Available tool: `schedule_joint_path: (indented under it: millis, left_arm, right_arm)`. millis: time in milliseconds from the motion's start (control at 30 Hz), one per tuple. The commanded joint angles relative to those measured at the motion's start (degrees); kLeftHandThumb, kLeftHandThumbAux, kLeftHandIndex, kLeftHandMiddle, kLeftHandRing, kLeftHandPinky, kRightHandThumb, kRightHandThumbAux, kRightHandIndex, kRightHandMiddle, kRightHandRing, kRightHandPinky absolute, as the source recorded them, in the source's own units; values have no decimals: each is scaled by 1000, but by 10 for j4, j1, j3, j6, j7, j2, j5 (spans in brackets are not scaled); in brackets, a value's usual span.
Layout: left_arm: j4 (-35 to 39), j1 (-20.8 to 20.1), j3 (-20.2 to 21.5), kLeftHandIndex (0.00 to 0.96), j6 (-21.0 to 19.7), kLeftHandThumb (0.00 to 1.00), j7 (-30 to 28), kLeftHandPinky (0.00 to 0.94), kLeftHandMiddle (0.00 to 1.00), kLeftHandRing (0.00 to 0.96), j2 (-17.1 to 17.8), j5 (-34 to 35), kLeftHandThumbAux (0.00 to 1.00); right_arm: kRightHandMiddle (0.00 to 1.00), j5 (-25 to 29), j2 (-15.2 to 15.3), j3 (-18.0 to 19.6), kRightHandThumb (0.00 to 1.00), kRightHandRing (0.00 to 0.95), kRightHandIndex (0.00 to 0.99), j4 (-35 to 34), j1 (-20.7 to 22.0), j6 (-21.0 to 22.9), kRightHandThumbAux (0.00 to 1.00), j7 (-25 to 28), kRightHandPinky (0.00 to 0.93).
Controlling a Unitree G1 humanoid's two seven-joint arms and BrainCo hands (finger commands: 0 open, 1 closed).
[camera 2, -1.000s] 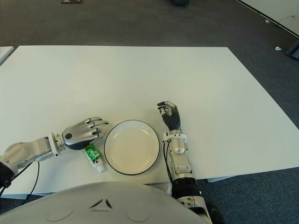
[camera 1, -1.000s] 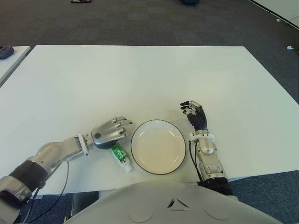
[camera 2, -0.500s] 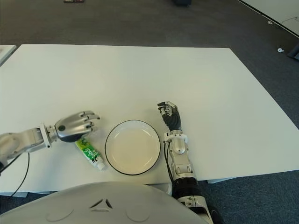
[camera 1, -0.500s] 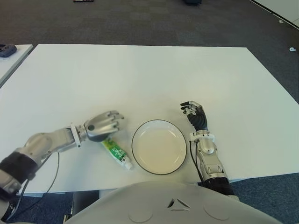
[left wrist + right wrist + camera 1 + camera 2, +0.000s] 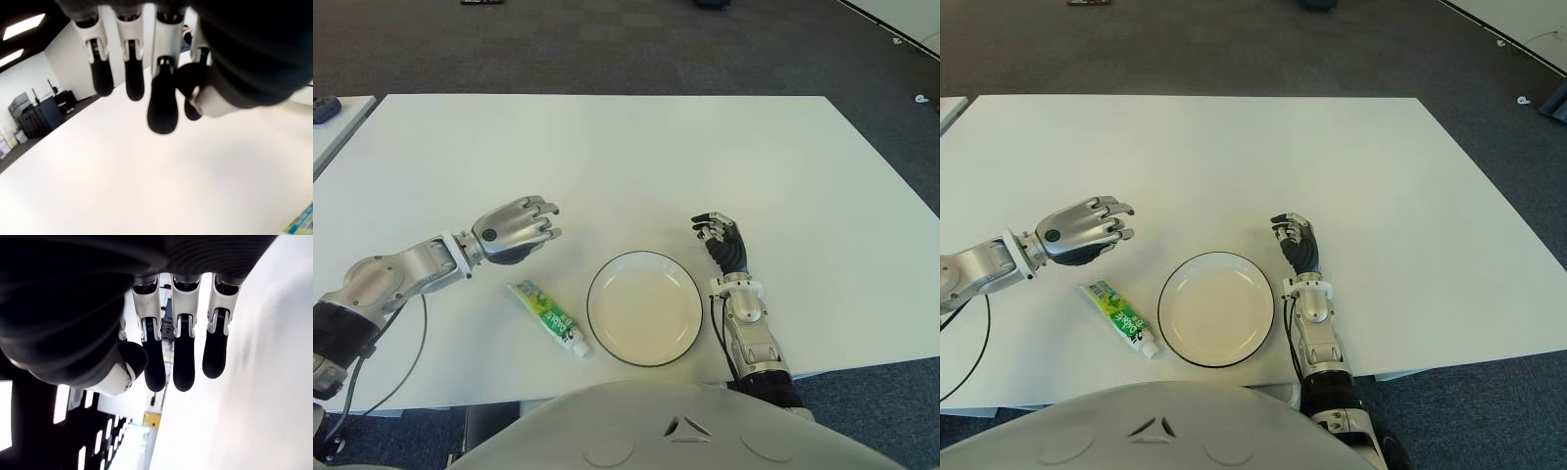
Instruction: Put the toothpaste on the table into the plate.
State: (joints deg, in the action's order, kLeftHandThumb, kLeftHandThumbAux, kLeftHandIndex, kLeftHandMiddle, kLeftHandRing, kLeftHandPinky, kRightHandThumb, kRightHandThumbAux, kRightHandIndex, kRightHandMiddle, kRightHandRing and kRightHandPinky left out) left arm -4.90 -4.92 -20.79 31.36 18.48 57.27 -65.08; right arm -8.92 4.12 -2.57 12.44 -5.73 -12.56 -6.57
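Fig. — Tabletop w/ 1 toothpaste tube, 1 plate, 2 robot hands.

One white table (image 5: 636, 157), bare apart from these items. One toothpaste tube (image 5: 548, 317), green-and-white w/ white cap, lies flat on the table near its near edge, just left of the plate and apart from it; cap end points near-right, toward the plate rim. Printing on the tube is too small to read.

One plate (image 5: 645, 308): round, white, dark rim, nothing in it, near-centre of the table.

Left hand (image 5: 515, 230): shows over the table, far-left of the tube and clear of it; fingers loosely curved, relaxed, holding nothing. Left wrist view confirms: dark-tipped fingers (image 5: 161, 105) hang over bare table, a green corner of the tube (image 5: 301, 223) showing at the frame edge.

Right hand (image 5: 722, 240): shows just right of the plate, idle; fingers partly curled, nothing grasped (right wrist view: fingertips (image 5: 184, 362) w/ nothing between them).

Surroundings: dark grey carpet (image 5: 607, 49) beyond the table; edge of a second white table (image 5: 333, 122) at far left. Nothing lies between tube and plate.
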Motion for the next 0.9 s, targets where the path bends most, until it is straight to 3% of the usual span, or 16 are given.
schedule_joint_path:
  millis: [33,167,233,267,333,433,633,900]
  left_arm:
    - [13,-2,36,436,-1,694,-37,698,748,722,18,43,712]
    - [19,0,61,432,5,688,-83,593,688,640,19,104,714]
    - [27,6,76,425,3,683,-123,419,517,453,23,150,716]
    - [39,12,86,363,-1,484,-150,347,430,376,28,176,685]
    - [55,19,99,297,-6,300,-182,281,351,306,33,204,655]
    - [80,30,119,209,-22,168,-234,223,277,243,38,236,609]
    - [93,36,139,66,-33,152,-273,165,184,169,35,238,465]
    - [108,45,160,5,-17,208,-286,127,135,120,39,229,293]
  right_arm:
    - [397,2,-5,0,710,383,415,6,9,3,735,3,395]
    - [395,3,-5,1,710,382,414,6,9,2,735,4,399]
    - [394,3,-6,1,710,381,414,5,9,1,735,5,399]
    - [393,4,-6,1,709,379,414,5,9,2,735,6,396]
    - [392,4,-6,1,709,377,414,4,9,2,735,7,392]
    - [391,4,-7,1,709,375,414,2,8,5,735,8,390]
    - [394,4,-8,0,709,376,414,-1,8,10,735,9,391]
    - [387,3,-7,0,708,374,413,0,8,13,735,12,395]
